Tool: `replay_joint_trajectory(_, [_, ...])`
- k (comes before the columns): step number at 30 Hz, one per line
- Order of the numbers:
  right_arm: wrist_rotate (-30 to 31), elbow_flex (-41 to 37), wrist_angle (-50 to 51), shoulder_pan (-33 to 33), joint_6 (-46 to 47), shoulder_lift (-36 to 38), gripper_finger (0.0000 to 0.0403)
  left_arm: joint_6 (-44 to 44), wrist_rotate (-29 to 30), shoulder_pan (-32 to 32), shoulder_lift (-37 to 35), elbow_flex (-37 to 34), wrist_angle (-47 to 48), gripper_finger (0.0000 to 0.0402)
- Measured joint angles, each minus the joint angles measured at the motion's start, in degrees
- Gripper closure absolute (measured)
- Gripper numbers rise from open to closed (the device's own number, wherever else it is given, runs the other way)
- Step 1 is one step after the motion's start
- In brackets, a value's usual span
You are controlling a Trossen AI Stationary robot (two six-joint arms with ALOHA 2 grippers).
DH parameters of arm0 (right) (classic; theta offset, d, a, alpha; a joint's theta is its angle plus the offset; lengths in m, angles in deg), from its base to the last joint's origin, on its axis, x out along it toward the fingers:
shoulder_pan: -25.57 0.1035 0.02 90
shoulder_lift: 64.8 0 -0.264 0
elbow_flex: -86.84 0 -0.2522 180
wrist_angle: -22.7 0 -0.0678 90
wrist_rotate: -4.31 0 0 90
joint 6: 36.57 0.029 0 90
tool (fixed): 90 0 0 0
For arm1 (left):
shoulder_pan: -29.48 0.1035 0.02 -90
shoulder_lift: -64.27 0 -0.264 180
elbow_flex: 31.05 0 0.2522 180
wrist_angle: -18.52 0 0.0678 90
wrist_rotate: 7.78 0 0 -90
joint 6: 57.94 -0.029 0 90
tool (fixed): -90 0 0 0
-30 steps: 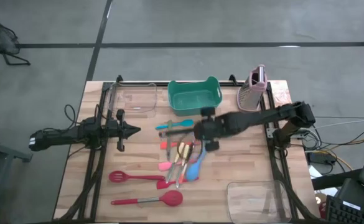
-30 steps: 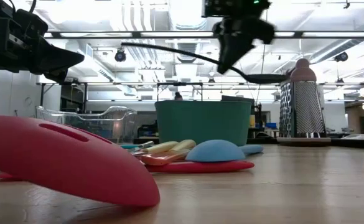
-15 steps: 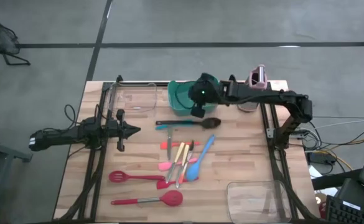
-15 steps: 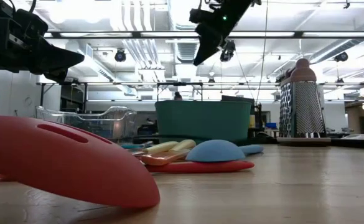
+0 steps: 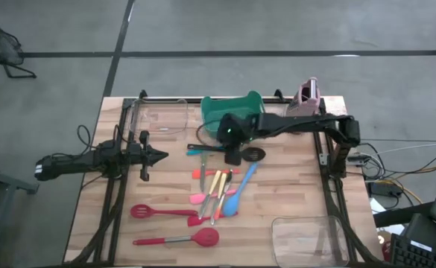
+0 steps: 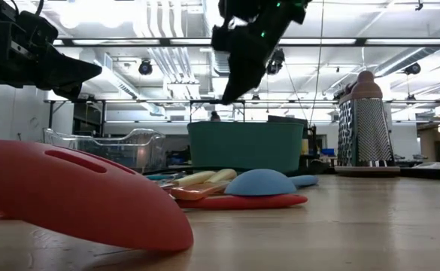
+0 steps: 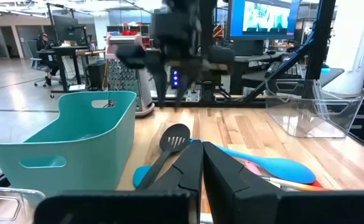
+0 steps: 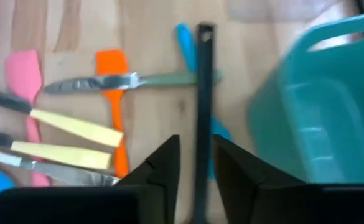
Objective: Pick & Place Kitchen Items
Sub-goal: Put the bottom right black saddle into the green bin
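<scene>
A black slotted spoon (image 5: 206, 147) (image 7: 172, 140) lies flat on the table just in front of the green bin (image 5: 215, 112). My right gripper (image 5: 234, 154) (image 8: 196, 146) hangs open above the spoon's handle (image 8: 203, 93), pointing steeply down, with a finger on either side and clear of it. Nearer the front, a cluster of yellow-handled cutlery, pink, orange and blue utensils (image 5: 219, 192) lies on the wood, with a red slotted spatula (image 5: 158, 212) and a red spoon (image 5: 184, 239) nearer still. My left gripper (image 5: 162, 155) (image 7: 201, 158) waits shut and level at the table's left.
A pink-grey grater (image 5: 303, 100) stands at the far right. One clear tub (image 5: 158, 115) sits at the far left, another (image 5: 307, 234) at the near right. A teal utensil (image 5: 195, 152) lies beside the black spoon's handle. A red utensil (image 6: 77, 196) fills the low view's foreground.
My right gripper carried the black slotted spoon in the air, then let go of it. The spoon now lies on the table in front of the bin. The gripper swung toward the far edge over the bin, then came back toward the near edge and down over the handle.
</scene>
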Motion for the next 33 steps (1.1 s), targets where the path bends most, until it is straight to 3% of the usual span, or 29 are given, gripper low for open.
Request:
replay_joint_trajectory(7, [2.9,-0.1,0.0,0.7,0.2,-5.9,0.0218,0.0,0.0,0.0,0.0,0.0,0.0,0.0383])
replay_joint_trajectory(11, [3.0,-0.1,-0.2,0.7,0.2,-10.0,0.0196,0.0,0.0,0.0,0.0,0.0,0.0,0.0383])
replay_joint_trajectory(15, [7.8,0.1,-0.2,0.7,-0.6,-13.1,0.0188,0.0,0.0,0.0,0.0,0.0,0.0,0.0383])
replay_joint_trajectory(20, [11.7,-0.2,0.5,0.5,-1.8,-15.4,0.0196,0.0,0.0,0.0,0.0,0.0,0.0,0.0383])
replay_joint_trajectory(27, [9.5,-0.6,-0.1,0.5,-2.7,-15.4,0.0229,0.0,0.0,0.0,0.0,0.0,0.0,0.0383])
replay_joint_trajectory(33, [7.9,-0.6,-0.2,0.6,-2.4,-15.4,0.0282,0.0,0.0,0.0,0.0,0.0,0.0,0.0383])
